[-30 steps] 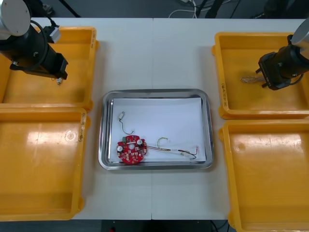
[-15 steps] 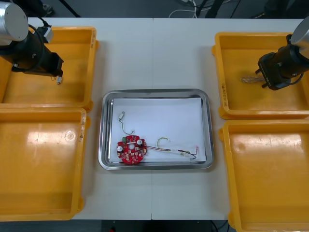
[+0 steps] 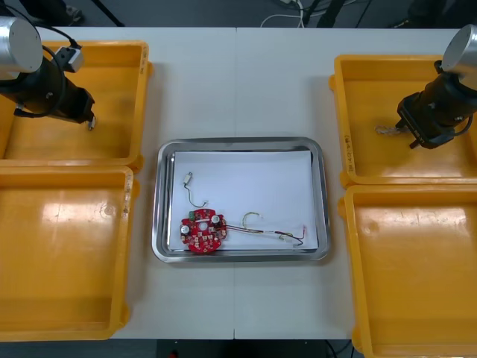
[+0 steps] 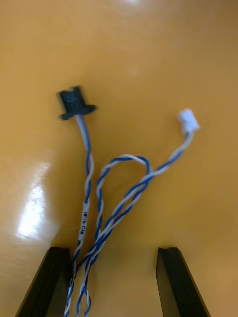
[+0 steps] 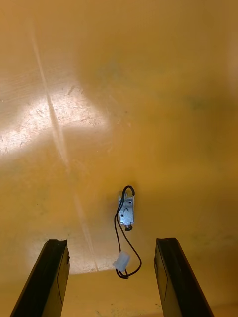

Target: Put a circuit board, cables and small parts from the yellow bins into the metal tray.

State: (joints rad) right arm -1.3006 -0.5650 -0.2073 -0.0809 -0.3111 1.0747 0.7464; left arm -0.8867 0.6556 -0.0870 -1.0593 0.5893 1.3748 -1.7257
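- Front view: the metal tray [image 3: 323,195] sits mid-table, and the round red circuit board [image 3: 202,230] lies in its near-left corner. A red and yellow cable [image 3: 274,233] lies just right of the board.
- The left gripper [image 3: 88,119] hangs over the far left yellow bin [image 3: 112,82], up-left of the tray. The right gripper [image 3: 414,139] is down in the far right yellow bin [image 3: 365,89], up-right of the tray.
- Right wrist view: fingers spread wide, gripping nothing. A twisted blue and white cable [image 4: 119,198] lies on the bin floor and runs in between them, hard against one finger.
- Left wrist view: fingers parted and empty. A small metal part [image 5: 126,210] with a thin black lead lies on the bin floor between them.
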